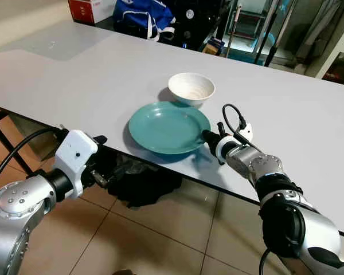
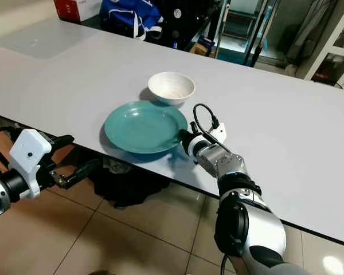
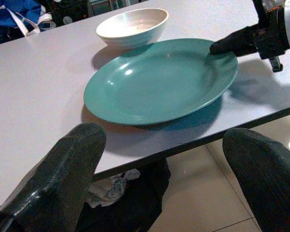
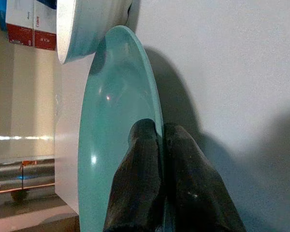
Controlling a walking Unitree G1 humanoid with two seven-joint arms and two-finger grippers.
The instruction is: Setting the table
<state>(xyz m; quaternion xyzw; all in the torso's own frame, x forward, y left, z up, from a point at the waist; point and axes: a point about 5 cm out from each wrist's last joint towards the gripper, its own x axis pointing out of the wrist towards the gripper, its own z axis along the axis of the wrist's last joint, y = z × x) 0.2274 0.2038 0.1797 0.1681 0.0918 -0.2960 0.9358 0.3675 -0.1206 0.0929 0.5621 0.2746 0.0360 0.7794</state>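
So the plate (image 1: 168,127) is sitting on the white table (image 1: 74,69) right at the near edge, and its near rim stops a little short of the edge. The right gripper (image 1: 208,136) has its two black fingers (image 4: 140,179) pressed together on the plate's right rim, one finger on top of the rim and one underneath, which you can see nicely from the right wrist camera. My guess is that's why the plate is near the edge: a flat plate on a flat table gives you nothing to get under, so having it at the edge lets a finger slide below the rim.

The white bowl (image 1: 191,87) is just behind the plate on the far side, touching it or very nearly, hard to say which. Nothing is in either dish.

The left gripper (image 2: 69,157) is hanging a little higher than the tabletop, out in front of the near edge and off to the left of the plate, fingers spread wide and holding nothing. Its wrist camera looks straight across at the plate between the two fingers, so I'd say it's lined up to come in and help from that side, or just waiting.

Under the table there's a dark bundle of cloth (image 1: 140,183) on the tiled floor (image 1: 160,240). Across the far side there's a blue bag (image 1: 143,17) and a red box (image 1: 92,8)
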